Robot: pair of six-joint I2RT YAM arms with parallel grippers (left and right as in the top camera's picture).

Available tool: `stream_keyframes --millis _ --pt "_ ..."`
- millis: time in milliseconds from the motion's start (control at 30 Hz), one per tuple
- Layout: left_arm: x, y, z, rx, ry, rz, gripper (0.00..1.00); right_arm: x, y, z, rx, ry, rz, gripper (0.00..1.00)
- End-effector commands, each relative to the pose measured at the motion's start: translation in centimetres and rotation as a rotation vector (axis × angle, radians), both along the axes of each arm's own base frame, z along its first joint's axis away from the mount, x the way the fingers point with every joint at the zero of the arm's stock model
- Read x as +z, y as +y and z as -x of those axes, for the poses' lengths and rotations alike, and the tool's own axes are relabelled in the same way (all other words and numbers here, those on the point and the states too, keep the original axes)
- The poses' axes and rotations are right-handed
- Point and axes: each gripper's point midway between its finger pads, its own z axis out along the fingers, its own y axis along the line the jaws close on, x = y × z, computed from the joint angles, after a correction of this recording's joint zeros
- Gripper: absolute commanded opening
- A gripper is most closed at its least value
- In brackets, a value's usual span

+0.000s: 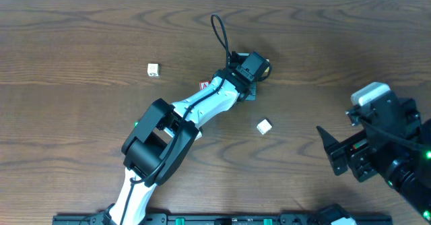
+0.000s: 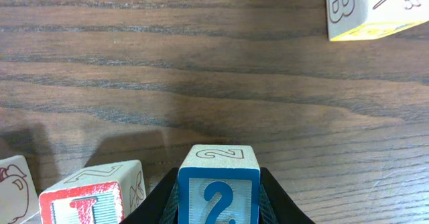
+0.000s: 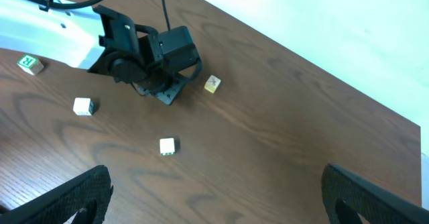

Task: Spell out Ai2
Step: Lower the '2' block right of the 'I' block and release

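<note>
We see our left gripper (image 2: 218, 214) clamped on the blue 2 block (image 2: 218, 177), just beside a red-lettered block (image 2: 90, 197) near the table's (image 2: 214, 70) middle. Our right gripper (image 3: 214, 190) hangs off to the side, jaws spread wide.

A dark brown wooden table (image 1: 74, 137) with long grain lines is seen in every view. A plain white wall (image 3: 322, 16) is seen behind its far edge. A black metal rail (image 1: 222, 219) is fixed along the near edge. The wood is lit softly and evenly.
</note>
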Motion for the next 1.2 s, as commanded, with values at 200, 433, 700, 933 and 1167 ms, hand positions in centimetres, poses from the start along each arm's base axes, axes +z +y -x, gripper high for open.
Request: stream_keyframes --millis 200,433,700,933,1167 --pt "0.27 -0.04 -0.60 0.021 -0.015 -0.001 0.16 0.07 -0.36 -0.19 -0.031 0.001 -0.009 0.99" --pt "0.27 -0.04 -0.61 0.021 -0.015 -0.001 0.26 0.04 -0.38 -0.17 -0.032 0.003 -0.007 0.99" --pt "0.27 -0.04 -0.61 0.021 -0.015 -0.001 0.33 0.02 -0.43 -0.18 -0.034 0.003 -0.005 0.99" --pt "0.27 -0.05 -0.61 0.021 -0.015 -0.001 0.36 -0.05 -0.84 -0.23 -0.053 0.002 0.010 0.99" --pt "0.27 -0.05 -0.62 0.021 -0.016 -0.001 0.35 -0.10 -0.85 -0.20 -0.052 0.004 0.010 0.99"
